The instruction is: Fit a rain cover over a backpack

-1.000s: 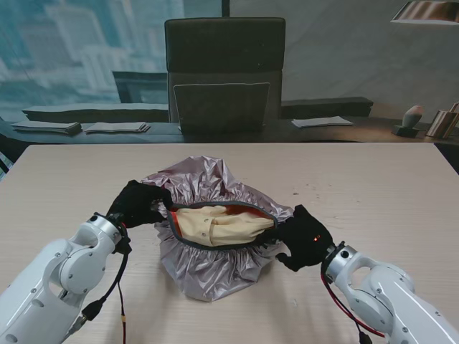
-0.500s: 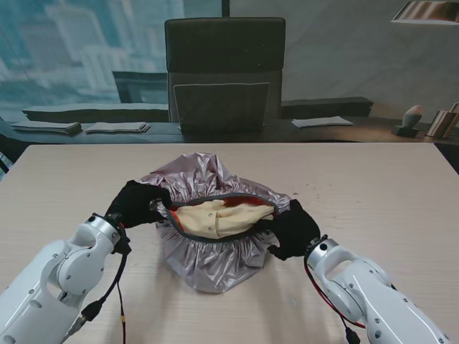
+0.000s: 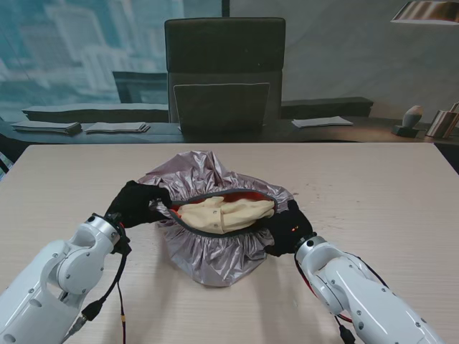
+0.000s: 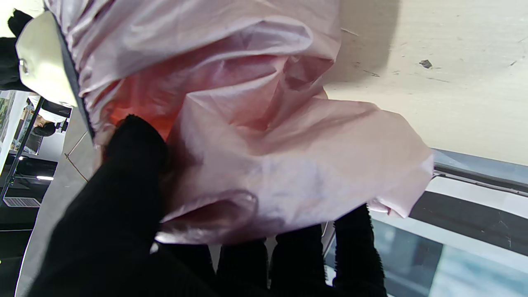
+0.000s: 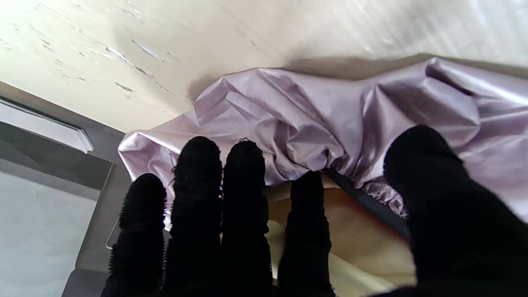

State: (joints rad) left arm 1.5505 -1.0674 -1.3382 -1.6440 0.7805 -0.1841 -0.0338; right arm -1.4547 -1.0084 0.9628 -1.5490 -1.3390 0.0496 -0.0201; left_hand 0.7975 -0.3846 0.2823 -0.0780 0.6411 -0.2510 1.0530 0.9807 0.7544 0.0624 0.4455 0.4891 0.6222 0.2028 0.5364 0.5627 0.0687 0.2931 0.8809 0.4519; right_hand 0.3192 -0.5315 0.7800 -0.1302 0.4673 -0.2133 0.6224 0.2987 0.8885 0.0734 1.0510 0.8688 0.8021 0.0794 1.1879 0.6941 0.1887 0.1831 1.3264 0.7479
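A crinkled silver rain cover [image 3: 208, 252] is bunched around a cream backpack [image 3: 224, 214] in the middle of the table. Its dark elastic rim [image 3: 188, 228] rings the part of the pack that shows. My left hand [image 3: 135, 203], in a black glove, holds the cover's left edge; the left wrist view shows thumb and fingers [image 4: 123, 173] pinching the fabric [image 4: 264, 136]. My right hand [image 3: 288, 228] is closing on the rim at the right. In the right wrist view its fingers [image 5: 243, 185] curl over the cover [image 5: 313, 119] and the thumb is over the cover beside the rim.
The light wooden table [image 3: 373, 186] stretches wide on both sides of the pack. A dark office chair [image 3: 225, 72] stands behind the far edge. Papers [image 3: 323, 122] and small items lie on a dark counter beyond.
My right hand has moved leftward and down. The opening over the backpack is about as wide as before and the cover is more bunched. The left hand has held still.
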